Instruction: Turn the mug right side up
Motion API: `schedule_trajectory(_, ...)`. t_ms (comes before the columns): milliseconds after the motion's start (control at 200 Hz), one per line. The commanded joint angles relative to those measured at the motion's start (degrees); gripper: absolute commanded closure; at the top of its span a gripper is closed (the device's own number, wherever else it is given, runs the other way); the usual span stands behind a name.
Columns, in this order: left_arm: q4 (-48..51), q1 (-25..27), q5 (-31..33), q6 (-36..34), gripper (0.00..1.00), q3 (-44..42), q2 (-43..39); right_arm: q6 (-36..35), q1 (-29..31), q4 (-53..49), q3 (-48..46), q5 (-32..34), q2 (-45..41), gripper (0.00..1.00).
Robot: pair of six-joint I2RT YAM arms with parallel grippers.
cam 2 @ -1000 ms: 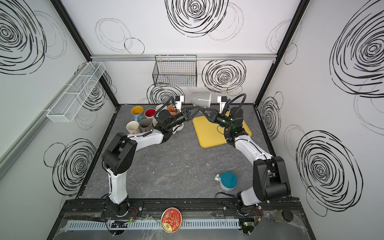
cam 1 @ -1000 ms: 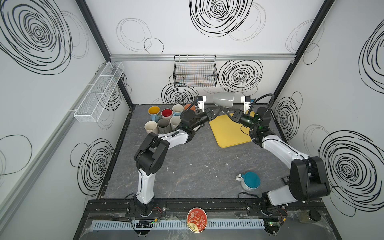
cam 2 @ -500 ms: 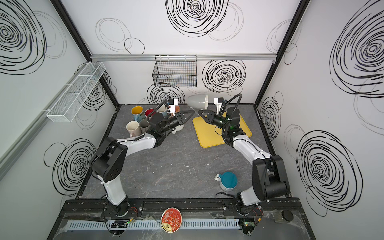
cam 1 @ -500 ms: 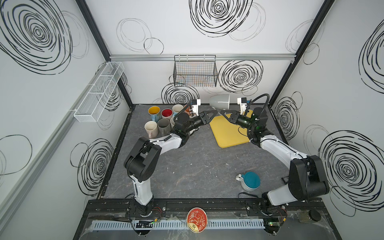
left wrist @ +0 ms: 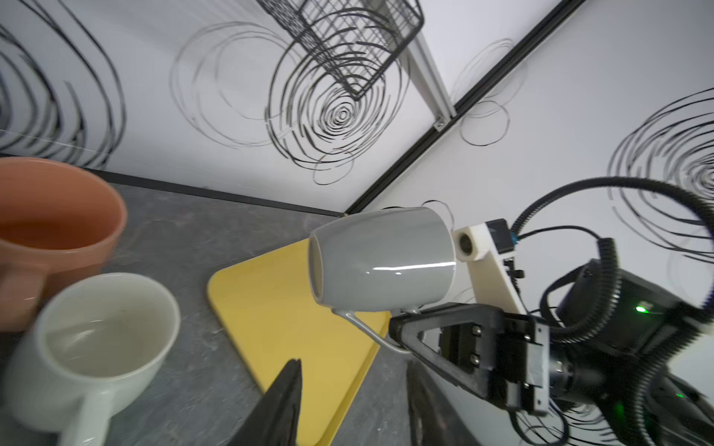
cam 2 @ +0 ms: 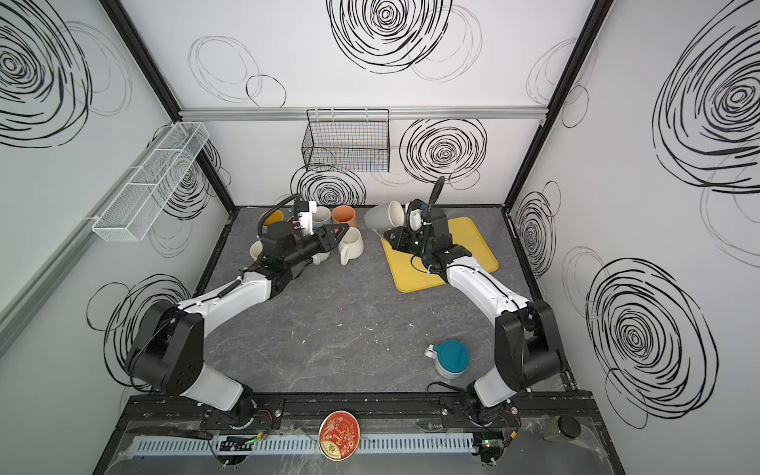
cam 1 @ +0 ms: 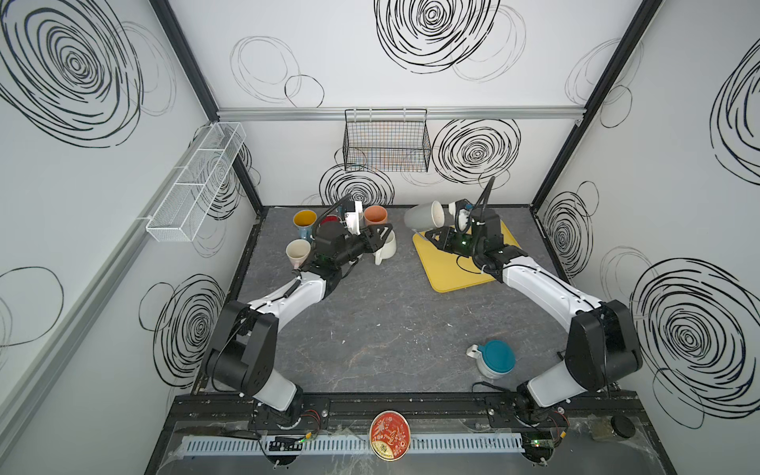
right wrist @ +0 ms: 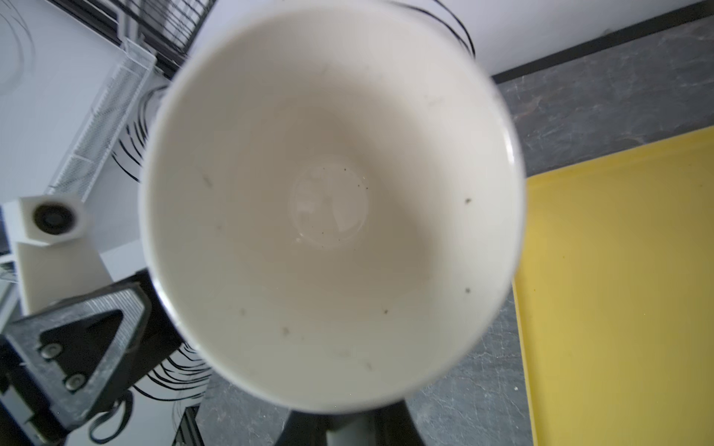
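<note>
Mug (cam 1: 417,218) hung on its side above board (cam 1: 448,271), right jaws clenched on its handle, left jaws stood released beside cream mug (cam 1: 390,246).

Grey mug (cam 1: 416,219) with cream inside, yellow tray (cam 1: 448,272), terracotta cup (cam 1: 375,214), black-swirled white walls (cam 1: 362,53).

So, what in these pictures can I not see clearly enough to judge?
Grey mug: in the right wrist view its inside fills the frame, hiding most of the right end effector.
Red mug: in a top view the left arm covers most of it.
Round red badge: its writing is too small in both top views.
</note>
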State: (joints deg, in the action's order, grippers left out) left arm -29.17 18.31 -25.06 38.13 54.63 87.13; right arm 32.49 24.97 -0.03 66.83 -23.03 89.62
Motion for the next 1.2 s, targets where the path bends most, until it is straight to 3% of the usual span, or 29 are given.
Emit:
schedule_trajectory(0, 15.49, -3.05, 9.69, -11.93, 0.50, -0.52, -4.14, -5.99, 3.93, -7.67, 4.78, 6.89, 1.93, 1.00)
schedule_trajectory(170, 27.15, -7.52, 20.32, -16.89, 0.45, -1.22, -7.35, -8.18, 10.13, -14.82, 8.77, 12.25, 6.40, 1.00)
schedule_trajectory(475, 30.25, -13.09, 29.26, -17.48, 0.30, -6.52, -13.28, -9.74, 18.32, -28.50, 20.34, 19.74, 17.27, 1.00)
schedule_trajectory(645, 31.34, -14.12, 29.48, -19.16, 0.20, -7.21, -13.99, -9.20, 19.43, -34.89, 25.80, 21.97, 22.58, 1.00)
schedule_trajectory(996, 30.96, -14.92, 28.74, -20.05, 0.18, -8.07, -15.04, -9.02, 19.85, -39.29, 30.54, 23.11, 28.15, 1.00)
schedule_trajectory(1196, 31.28, -15.41, 28.94, -20.59, 0.17, -8.31, -15.72, -9.69, 20.20, -41.15, 32.80, 24.30, 29.58, 0.81)
